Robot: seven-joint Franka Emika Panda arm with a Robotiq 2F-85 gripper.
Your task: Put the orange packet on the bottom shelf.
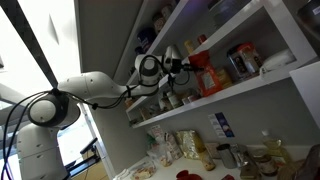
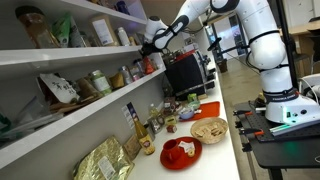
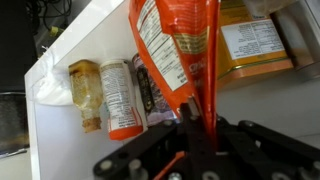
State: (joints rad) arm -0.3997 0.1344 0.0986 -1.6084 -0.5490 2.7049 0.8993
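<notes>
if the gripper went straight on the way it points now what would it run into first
The gripper is shut on the orange packet, so the packet leads. Straight ahead, it would likely meet the dark container beside the orange-labelled can, though depth is unclear.

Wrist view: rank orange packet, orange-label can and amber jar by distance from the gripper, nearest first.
1. orange packet: centre, clamped in the gripper.
2. orange-label can: left of the packet.
3. amber jar: farthest left, right beside the can.
</notes>
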